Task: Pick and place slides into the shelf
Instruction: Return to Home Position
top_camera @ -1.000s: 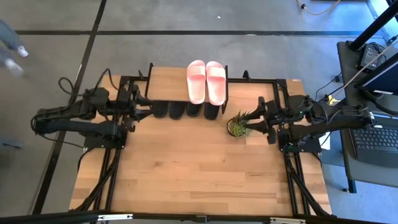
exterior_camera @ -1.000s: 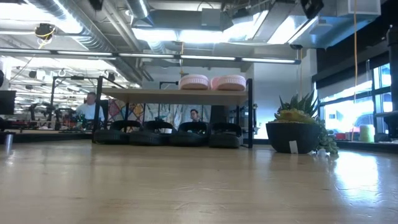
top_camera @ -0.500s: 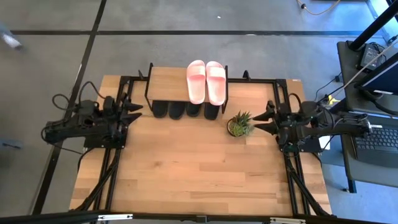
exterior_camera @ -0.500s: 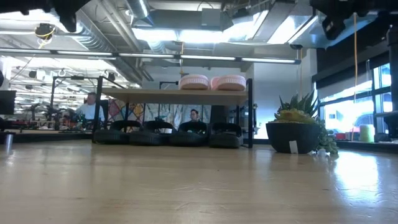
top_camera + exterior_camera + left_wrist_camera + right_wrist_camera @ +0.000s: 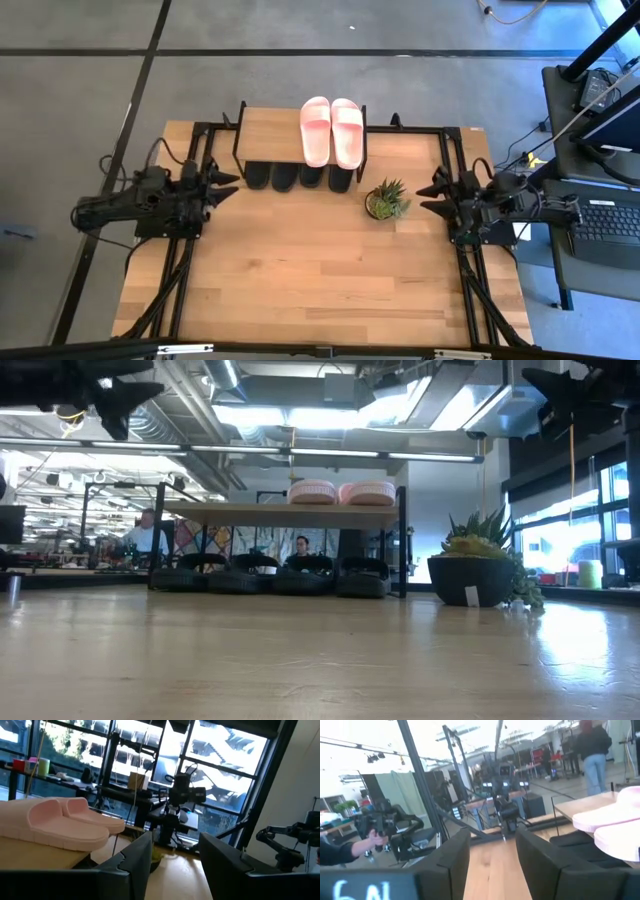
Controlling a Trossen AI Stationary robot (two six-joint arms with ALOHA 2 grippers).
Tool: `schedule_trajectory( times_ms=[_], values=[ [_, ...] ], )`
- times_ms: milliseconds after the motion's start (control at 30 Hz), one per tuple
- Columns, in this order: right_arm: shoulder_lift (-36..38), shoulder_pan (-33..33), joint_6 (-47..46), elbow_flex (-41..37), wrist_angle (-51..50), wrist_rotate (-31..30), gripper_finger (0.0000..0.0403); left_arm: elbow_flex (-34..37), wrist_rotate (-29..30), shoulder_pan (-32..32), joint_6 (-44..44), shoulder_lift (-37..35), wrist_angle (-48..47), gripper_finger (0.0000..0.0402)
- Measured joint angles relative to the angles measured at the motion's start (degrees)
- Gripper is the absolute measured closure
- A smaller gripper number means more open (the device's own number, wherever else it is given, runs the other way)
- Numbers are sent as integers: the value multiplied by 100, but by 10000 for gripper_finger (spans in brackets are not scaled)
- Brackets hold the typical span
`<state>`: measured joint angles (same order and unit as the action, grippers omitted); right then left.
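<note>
The shelf (image 5: 272, 133) stands at the table's far edge, a light plank on a black frame (image 5: 283, 511). The pale pink pair of slides (image 5: 332, 131) lies sole-down on the right part of its top (image 5: 341, 491) (image 5: 60, 820) (image 5: 615, 825). Two black pairs (image 5: 300, 178) sit in a row under the plank (image 5: 270, 577). My left gripper (image 5: 226, 185) hovers open to the left of the shelf, above the table (image 5: 120, 400) (image 5: 175, 865). My right gripper (image 5: 430, 197) hovers open near the table's right edge (image 5: 560, 390) (image 5: 492, 865). Both hold nothing.
A small potted plant (image 5: 385, 200) stands on the table right of the shelf, between it and my right gripper (image 5: 478, 570). The wide wooden tabletop (image 5: 320, 270) stretches toward the near edge. People show in the room beyond (image 5: 595, 745).
My left gripper has sunk lower near the shelf's left end. My right gripper has drawn back from the plant toward the table's right edge. The slides and the shelf have stayed where they were.
</note>
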<state>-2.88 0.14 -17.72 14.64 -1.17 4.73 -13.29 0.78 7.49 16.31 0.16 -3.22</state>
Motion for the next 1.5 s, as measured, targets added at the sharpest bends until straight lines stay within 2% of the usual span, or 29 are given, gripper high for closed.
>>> schedule_trajectory(
  times_ms=[133,533,767,1000,1133,1500],
  values=[
    [290,0,-9,-245,171,0,242,452,4,0,159,0,589,246],
    [278,0,-154,-828,922,166,242,1288,130,0,588,-1,1318,246],
    [278,0,-151,-1400,1874,297,242,1284,160,0,566,-2,1281,246],
    [272,-2,-130,-1421,1997,403,242,1284,157,0,525,22,1125,246],
    [272,0,-147,-1421,1866,400,242,1284,157,0,249,22,1129,246],
    [270,-1,-146,-1419,1233,393,242,1284,155,0,258,22,1141,246]
  ],
)
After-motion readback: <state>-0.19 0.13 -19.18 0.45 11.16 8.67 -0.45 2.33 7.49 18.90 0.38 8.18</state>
